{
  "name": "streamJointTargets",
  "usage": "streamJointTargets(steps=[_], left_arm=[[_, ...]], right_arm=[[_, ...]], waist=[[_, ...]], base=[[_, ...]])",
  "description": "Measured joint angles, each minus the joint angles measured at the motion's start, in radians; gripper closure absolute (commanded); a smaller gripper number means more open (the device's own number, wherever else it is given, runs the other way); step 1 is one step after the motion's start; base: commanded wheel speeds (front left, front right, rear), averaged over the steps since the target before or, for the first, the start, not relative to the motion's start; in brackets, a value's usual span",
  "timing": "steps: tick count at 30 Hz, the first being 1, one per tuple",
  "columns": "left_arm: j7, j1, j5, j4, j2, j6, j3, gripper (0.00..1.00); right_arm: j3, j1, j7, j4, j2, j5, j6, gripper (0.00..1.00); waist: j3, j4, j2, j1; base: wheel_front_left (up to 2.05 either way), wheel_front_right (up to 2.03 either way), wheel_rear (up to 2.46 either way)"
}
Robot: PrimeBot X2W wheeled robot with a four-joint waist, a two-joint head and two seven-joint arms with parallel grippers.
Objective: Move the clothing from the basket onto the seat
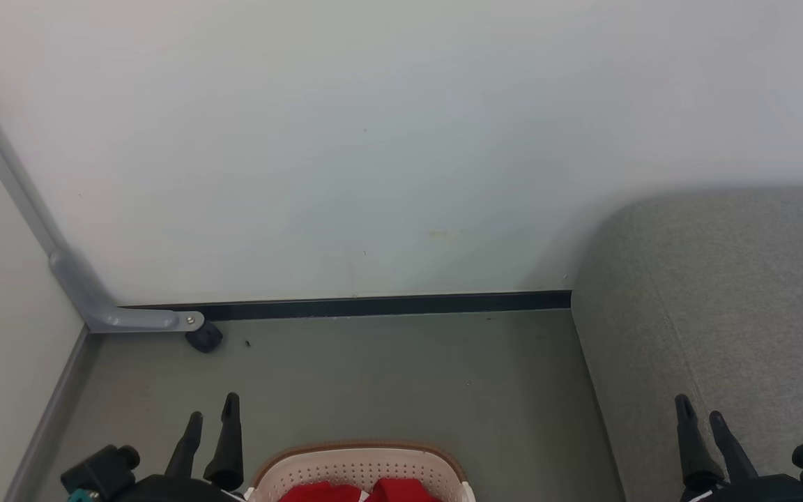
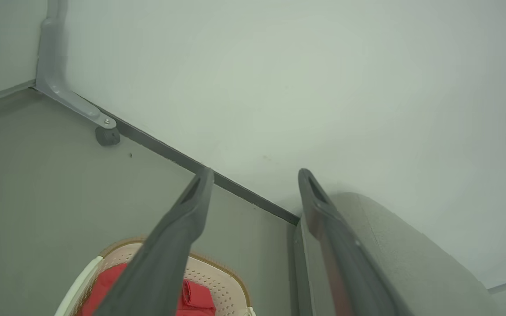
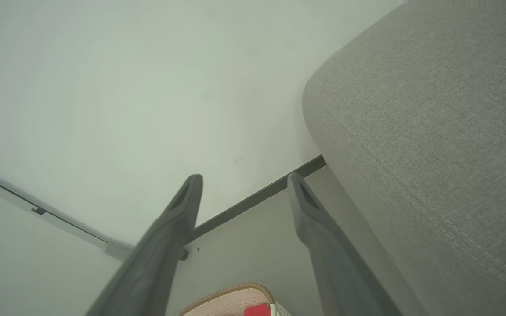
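Grey-green floor [image 1: 387, 376] ran from the near edge of the head view up to a pale wall.

Left hand [image 1: 213, 406]: lower left of the head view, above the floor, just left of the basket. Fingers pointed up the view and stood apart with nothing between them; the left wrist view showed a wide gap.

Right hand [image 1: 700, 407]: lower right, in front of the seat's near part. Fingers likewise spread, empty; the right wrist view confirmed the gap.

Basket [image 1: 360, 466]: cream, perforated wall, brown rim, on the floor between the two hands at the bottom edge, partly cut off by the frame. Neither hand touched it.

Clothing [image 1: 394, 491]: red fabric lying inside the basket, below the rim. A folded red edge showed in the left wrist view. None lay on the seat.

Seat [image 1: 736, 314]: grey woven upholstery with a rounded corner, right of the basket and apart from it, reaching back to the wall.

Farther back: grey metal frame [image 1: 95, 307] with a dark caster wheel [image 1: 203, 338] at the left corner; dark skirting strip [image 1: 387, 305] along the foot of the wall [image 1: 373, 139].
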Motion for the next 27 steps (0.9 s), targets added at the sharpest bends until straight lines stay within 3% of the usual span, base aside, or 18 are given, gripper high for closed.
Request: streamJointTargets(steps=[11, 27], left_arm=[[-0.037, -0.008, 0.198, 0.022, 0.023, 0.046, -0.06, 0.0], [-0.096, -0.019, 0.379, 0.063, 0.006, 0.093, -0.074, 0.0]], right_arm=[[0.063, -0.015, -0.042, 0.002, -0.024, -0.173, -0.036, 0.0], [0.121, -0.015, -0.1, 0.006, -0.051, -0.373, -0.076, 0.0]], waist=[[-0.007, 0.001, 0.0, 0.0], [-0.011, 0.002, 0.0, 0.0]], base=[[0.0, 0.0, 0.0], [0.0, 0.0, 0.0]])
